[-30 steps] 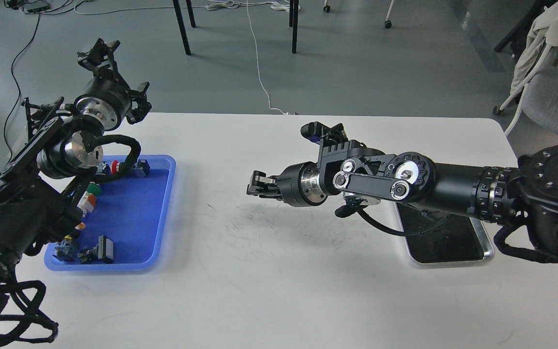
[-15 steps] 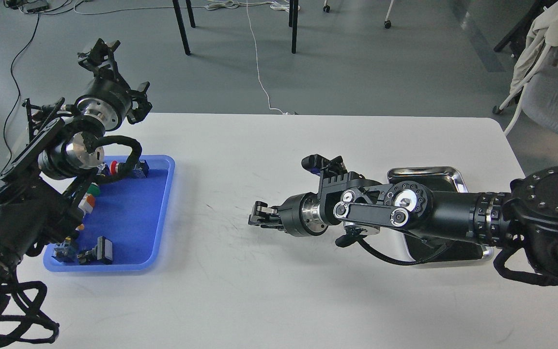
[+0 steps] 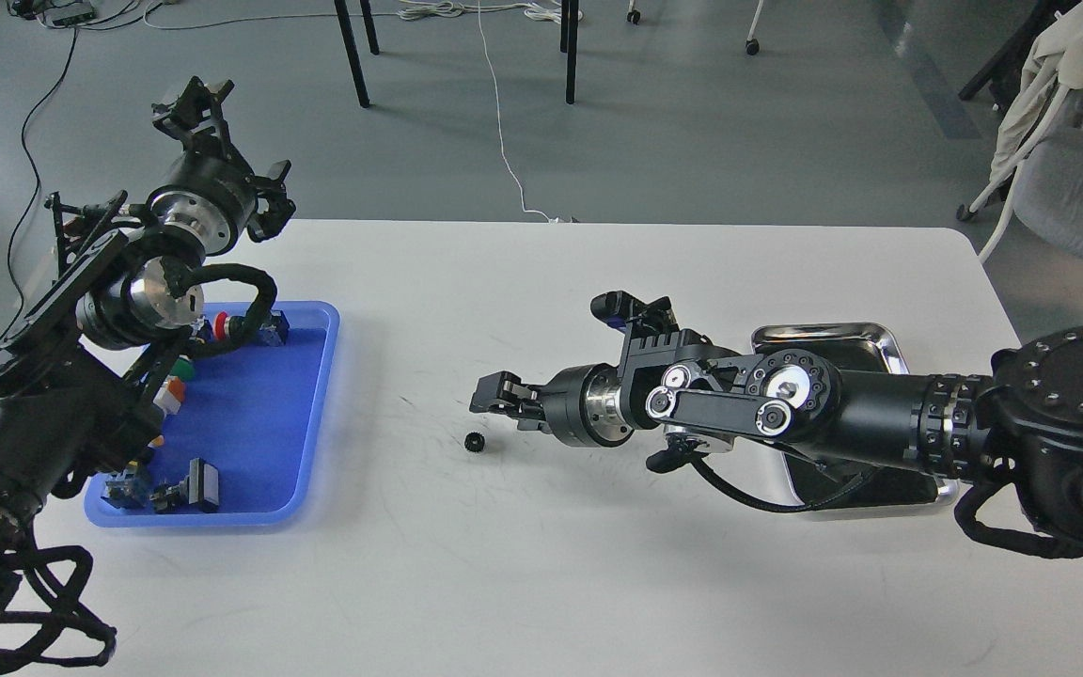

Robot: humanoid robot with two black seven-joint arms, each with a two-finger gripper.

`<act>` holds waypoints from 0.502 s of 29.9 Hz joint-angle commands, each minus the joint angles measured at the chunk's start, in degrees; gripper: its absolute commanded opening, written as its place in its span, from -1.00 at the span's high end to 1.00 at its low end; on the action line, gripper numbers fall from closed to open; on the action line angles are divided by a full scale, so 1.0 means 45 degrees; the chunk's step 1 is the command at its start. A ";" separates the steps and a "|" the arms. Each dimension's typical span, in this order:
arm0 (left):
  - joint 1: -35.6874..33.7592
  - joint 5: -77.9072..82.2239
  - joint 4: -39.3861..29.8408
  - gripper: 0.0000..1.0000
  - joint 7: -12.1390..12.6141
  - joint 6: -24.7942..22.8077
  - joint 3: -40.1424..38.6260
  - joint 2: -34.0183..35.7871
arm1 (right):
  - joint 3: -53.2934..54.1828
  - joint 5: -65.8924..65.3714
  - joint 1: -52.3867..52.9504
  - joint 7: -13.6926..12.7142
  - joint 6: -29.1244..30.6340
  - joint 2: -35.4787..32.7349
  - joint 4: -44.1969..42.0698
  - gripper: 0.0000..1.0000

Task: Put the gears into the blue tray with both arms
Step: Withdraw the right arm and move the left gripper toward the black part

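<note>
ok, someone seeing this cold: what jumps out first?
Two big black arms dominate: the right arm stretches across the white table toward the middle, the left arm rises over the blue tray of coloured switches at left. A tiny black gear lies on the bare table just below the right gripper.

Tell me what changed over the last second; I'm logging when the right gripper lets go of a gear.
The right gripper swung down toward the near edge, then opened: a tiny black toothed gear, not visible before, now lies on the white table just below its fingertips, outside the shallow blue plastic tray. The left gripper, the tray and its switches stayed put.
</note>
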 commanded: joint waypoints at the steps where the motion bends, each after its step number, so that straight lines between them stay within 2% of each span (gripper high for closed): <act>1: -0.0086 0.0002 0.0003 -0.97 0.0009 0.0012 0.0422 0.0013 | 0.1729 0.0066 -0.0056 0.0001 0.0035 -0.0002 -0.0972 -0.76; 3: -0.0144 0.0002 0.0003 -0.97 0.0028 0.0012 0.0617 0.0013 | 0.2861 0.0066 -0.0251 0.0001 0.0055 -0.0002 -0.1500 -0.85; 8: -0.0223 0.0235 -0.0211 -0.97 0.0126 0.0149 0.1320 0.0596 | 0.7328 0.0105 -0.1168 0.0001 0.0172 -0.0002 -0.1874 -0.89; 11: -0.0087 0.0859 -0.1263 -0.97 0.0165 0.0149 0.2197 0.1552 | 1.0901 0.0164 -0.1657 0.0079 0.0172 -0.0002 -0.1815 -0.89; 15: 0.0323 0.1330 -0.3447 -0.97 0.0223 0.0110 0.4225 0.3971 | 1.6153 0.0183 -0.3177 0.0079 0.0327 -0.0682 -0.1699 -0.93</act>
